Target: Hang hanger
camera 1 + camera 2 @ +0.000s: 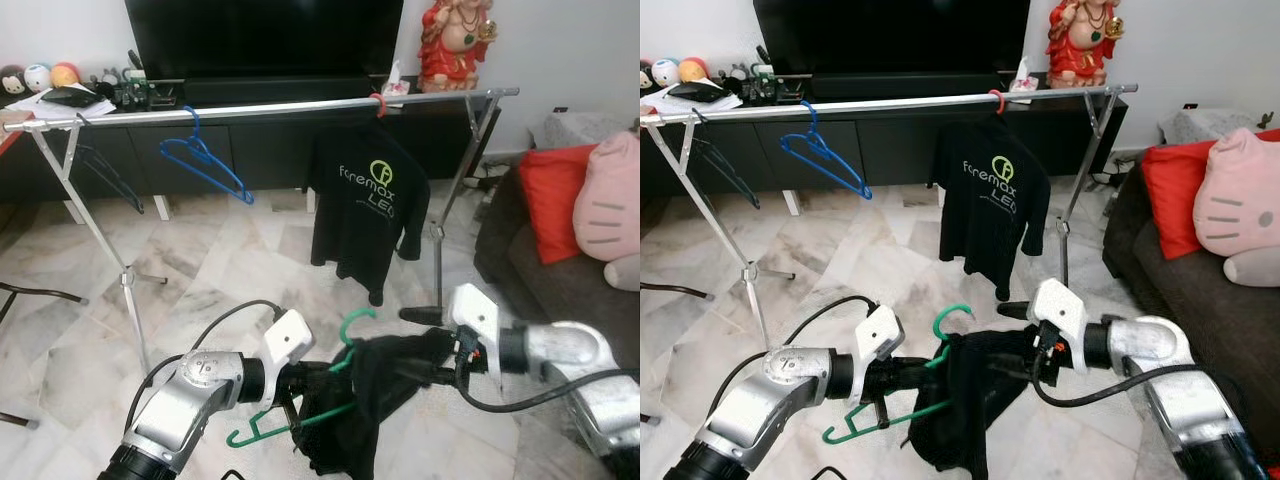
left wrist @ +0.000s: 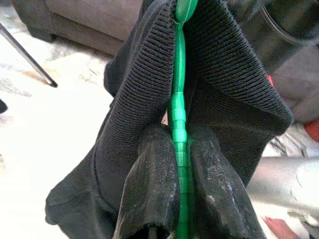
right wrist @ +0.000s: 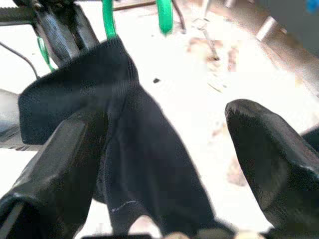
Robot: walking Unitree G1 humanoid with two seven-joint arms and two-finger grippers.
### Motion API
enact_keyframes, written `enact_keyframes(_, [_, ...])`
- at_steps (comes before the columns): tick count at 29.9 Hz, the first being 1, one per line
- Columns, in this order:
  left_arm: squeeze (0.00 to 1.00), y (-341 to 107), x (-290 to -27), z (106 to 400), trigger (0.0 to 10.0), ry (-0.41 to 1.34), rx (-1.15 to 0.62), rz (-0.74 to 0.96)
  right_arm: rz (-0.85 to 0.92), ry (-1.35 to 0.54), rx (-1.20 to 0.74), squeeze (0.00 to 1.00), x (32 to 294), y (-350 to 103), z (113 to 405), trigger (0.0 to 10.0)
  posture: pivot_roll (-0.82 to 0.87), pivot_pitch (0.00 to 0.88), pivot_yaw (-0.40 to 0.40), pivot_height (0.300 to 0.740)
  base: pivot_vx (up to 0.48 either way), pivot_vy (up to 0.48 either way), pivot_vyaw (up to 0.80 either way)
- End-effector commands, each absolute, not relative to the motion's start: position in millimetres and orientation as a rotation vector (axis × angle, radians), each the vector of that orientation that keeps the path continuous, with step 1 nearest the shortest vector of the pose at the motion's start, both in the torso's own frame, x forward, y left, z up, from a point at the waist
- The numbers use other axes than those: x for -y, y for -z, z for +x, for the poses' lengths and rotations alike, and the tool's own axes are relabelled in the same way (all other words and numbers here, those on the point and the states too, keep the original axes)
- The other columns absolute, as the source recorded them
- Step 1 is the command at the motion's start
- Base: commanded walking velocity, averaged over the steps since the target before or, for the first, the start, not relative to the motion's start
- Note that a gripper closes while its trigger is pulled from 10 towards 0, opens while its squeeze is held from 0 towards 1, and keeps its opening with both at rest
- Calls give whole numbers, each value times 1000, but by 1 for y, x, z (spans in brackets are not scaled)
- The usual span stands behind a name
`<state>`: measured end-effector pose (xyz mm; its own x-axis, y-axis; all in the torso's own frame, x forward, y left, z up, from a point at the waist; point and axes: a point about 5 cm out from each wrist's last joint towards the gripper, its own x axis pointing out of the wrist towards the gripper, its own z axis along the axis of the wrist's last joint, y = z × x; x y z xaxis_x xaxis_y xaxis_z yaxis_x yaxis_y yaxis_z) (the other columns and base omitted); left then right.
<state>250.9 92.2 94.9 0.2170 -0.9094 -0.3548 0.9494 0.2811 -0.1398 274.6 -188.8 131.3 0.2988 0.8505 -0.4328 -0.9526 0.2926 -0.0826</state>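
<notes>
Below the rail, a green hanger draped with a black garment is clamped in the left gripper, fingers closed tight. The right gripper is spread wide beside the cloth, nothing held.

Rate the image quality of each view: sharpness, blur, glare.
Left and right eye views: evenly lit, sharp on the rail. Left wrist view: crisp on the green hanger, floor overexposed. Right wrist view: soft; the right pincer fingers and black garment are blurred, floor washed out.
</notes>
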Motion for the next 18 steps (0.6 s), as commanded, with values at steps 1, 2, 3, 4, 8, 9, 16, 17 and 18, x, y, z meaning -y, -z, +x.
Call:
enact_keyframes(1, [0,-109,-86,252,10000,1340,-329,152,-382,-1279,-332,0,188,-135,277,10000,-26,0,-4,716,0,0,0])
enact_keyframes(2, [0,-110,-86,251,10000,1348,-329,152,-408,-1303,-340,0,188,-134,278,10000,-17,0,-4,716,0,0,0])
enact_keyframes(3, [0,-110,-86,251,10000,1348,-329,152,-408,-1303,-340,0,188,-134,278,10000,-17,0,-4,716,0,0,0])
enact_keyframes(4, [0,-110,-86,251,10000,1357,-331,153,-426,-1329,-359,0,189,-132,280,10000,-16,0,-4,716,0,0,0])
enact_keyframes(8, [0,-111,-88,250,10000,1369,-339,162,-427,-1391,-410,0,193,-127,280,10000,-7,0,-3,716,0,0,0])
enact_keyframes(9, [0,-111,-89,250,10000,1369,-340,164,-427,-1399,-418,0,194,-127,280,10000,-7,0,-3,716,0,0,0])
enact_keyframes(16, [0,-112,-93,252,10000,1370,-348,182,-466,-1401,-481,0,203,-116,284,10000,-7,0,1,716,0,0,0])
enact_keyframes(17, [0,-112,-93,252,10000,1371,-348,183,-461,-1399,-486,0,203,-114,284,10000,-7,0,1,716,0,0,0])
enact_keyframes(18, [0,-112,-93,252,10000,1371,-348,183,-461,-1399,-486,0,203,-114,284,10000,-7,0,1,716,0,0,0])
